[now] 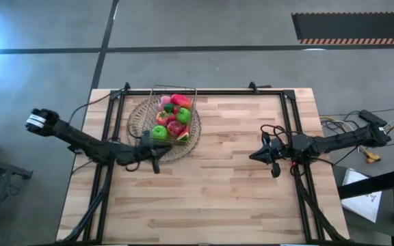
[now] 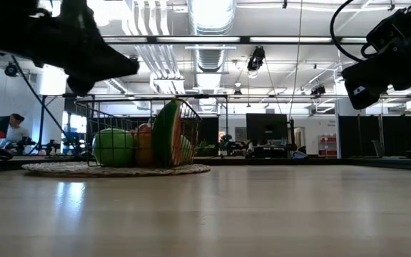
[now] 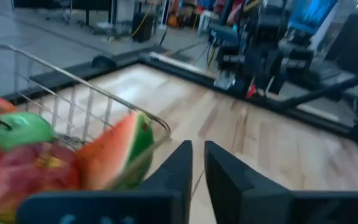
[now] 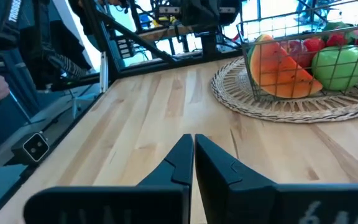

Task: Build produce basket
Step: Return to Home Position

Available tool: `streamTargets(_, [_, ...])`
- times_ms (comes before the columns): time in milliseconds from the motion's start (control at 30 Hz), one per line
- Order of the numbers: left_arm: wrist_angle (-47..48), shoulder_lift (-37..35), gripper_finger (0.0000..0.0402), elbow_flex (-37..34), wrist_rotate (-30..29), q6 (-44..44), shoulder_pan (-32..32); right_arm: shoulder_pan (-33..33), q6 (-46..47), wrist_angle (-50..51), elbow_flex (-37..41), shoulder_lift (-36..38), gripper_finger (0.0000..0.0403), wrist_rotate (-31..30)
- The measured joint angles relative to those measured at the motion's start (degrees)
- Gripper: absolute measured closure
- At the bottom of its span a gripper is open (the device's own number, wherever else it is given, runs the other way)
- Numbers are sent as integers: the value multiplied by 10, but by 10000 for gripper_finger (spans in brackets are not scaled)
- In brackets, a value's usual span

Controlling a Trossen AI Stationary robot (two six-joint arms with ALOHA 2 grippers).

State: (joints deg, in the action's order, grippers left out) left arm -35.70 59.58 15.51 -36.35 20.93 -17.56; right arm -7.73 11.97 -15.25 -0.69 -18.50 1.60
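Note:
The wire basket (image 1: 173,113) stands on the round woven mat (image 1: 139,126) at the table's far left. It is filled with toy produce: a watermelon slice (image 3: 114,155) leaning at its near right corner, a green apple (image 4: 337,65), red apples and other pieces. My left gripper (image 3: 197,155) hovers just near of the basket, over the mat's near edge (image 1: 154,162), with only a narrow gap between its fingers and nothing in them. My right gripper (image 4: 193,146) hangs shut and empty above the table's right half (image 1: 273,167), facing the basket.
Bare wood lies in front of the mat and between the two arms. A dark frame rail (image 1: 204,91) runs along the table's far edge, with rails down both sides. Cables (image 1: 279,133) hang by the right arm. A person (image 4: 5,50) stands beyond the table.

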Motion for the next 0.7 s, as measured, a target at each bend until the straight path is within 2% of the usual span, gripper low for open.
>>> streamTargets(133, [2,-80,399,-40,1,-16,0,0,1,0,0,0,394,-1])
streamTargets(433, [-34,-221,398,-143,17,-34,4,0,10,1,0,0,394,-1])
streamTargets(533, [1,-258,401,-150,23,-33,15,0,10,2,0,0,394,-1])
streamTargets(700, [6,-296,401,-150,94,-61,50,0,11,3,0,0,394,-2])
